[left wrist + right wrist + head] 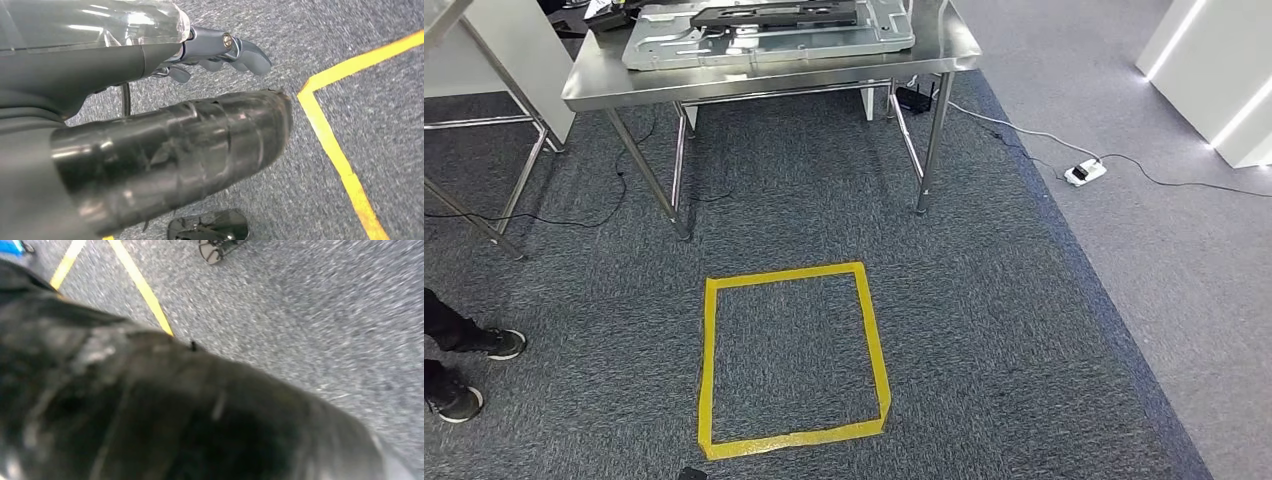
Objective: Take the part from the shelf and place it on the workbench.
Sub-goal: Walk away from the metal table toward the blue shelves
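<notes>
Head view: steel workbench [604, 80] beyond yellow tape square [709, 370] on carpet [1004, 330].

Workbench [769, 75] cut off at the top edge; right wrist view blurred throughout.

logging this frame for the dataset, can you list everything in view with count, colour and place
workbench: one, bare steel, far side of the carpet, straight ahead
metal panel: one, silver-grey, lying flat on the workbench
dark frame part: one, black, on top of the metal panel
tape square: one, yellow, on the carpet in front of the workbench
second table frame: one, steel legs, far left
power strip: one, white, on the floor to the right, cables running to it
white cabinet: one, white with lit edges, far right
carpet: dark blue-grey, lighter grey to the right
person's shoes: two, black, left edge
left hand: one, grey, hanging over the carpet near the tape corner, holding nothing
</notes>
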